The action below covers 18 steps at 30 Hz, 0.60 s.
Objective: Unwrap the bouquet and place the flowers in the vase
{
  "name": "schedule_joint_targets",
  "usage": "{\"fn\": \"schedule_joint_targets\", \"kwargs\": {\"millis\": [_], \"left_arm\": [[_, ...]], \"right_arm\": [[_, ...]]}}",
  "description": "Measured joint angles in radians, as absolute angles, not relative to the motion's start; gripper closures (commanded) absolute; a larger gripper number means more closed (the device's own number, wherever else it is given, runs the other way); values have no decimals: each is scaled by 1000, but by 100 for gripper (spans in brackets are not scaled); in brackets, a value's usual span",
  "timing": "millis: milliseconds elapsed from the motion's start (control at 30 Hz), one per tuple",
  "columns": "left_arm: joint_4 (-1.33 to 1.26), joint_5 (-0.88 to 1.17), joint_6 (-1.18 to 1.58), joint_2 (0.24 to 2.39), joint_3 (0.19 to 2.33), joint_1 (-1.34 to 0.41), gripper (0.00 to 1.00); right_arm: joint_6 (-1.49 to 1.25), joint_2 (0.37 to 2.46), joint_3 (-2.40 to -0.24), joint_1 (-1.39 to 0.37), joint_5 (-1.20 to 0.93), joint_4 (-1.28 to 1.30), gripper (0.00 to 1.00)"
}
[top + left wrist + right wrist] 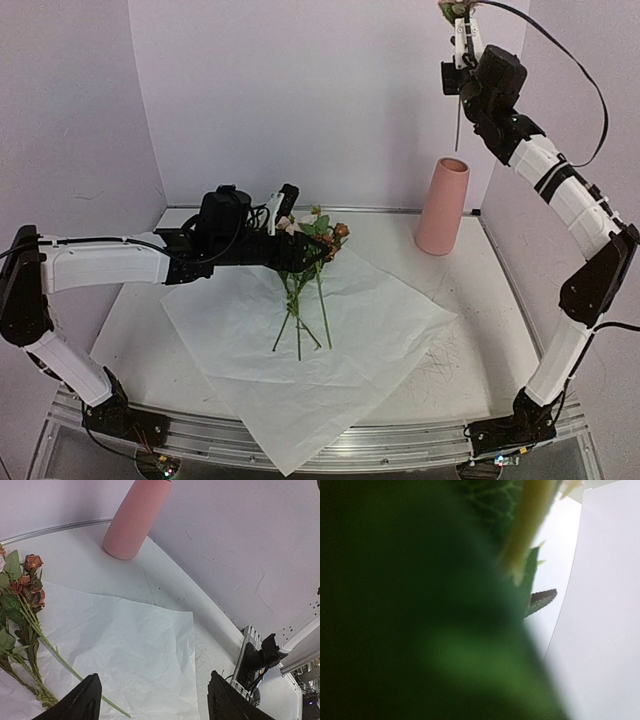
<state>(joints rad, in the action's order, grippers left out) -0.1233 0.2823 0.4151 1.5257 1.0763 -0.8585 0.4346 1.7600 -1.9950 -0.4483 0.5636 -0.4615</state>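
Observation:
The bouquet lies unwrapped, its flowers (305, 265) resting loose on the flattened white paper (380, 330), heads toward the back. My left gripper (283, 212) hovers above the bouquet and is open, with nothing between its fingers (85, 702). In the left wrist view the flowers (25, 595) lie at the left and the salmon-pink vase (135, 520) stands ahead. The vase (443, 205) is upright at the back right. High above it my right gripper (462, 38) is shut on one flower, whose stem (458, 120) hangs down. A blurred green leaf (420, 630) fills the right wrist view, hiding the jaws.
The paper (140, 645) spreads over the middle of the white table (140, 320) and hangs past its front edge. Lilac walls close in at the back and both sides. Thin scraps (445, 360) lie right of the paper. The right arm's base (260, 657) stands at the near edge.

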Motion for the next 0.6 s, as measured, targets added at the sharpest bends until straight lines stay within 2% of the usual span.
{"fn": "schedule_joint_targets", "kwargs": {"millis": [600], "left_arm": [[-121,296,419,1614,1126,-859,27]], "right_arm": [[286,1827,-1947,-315,495,-434,100]]}}
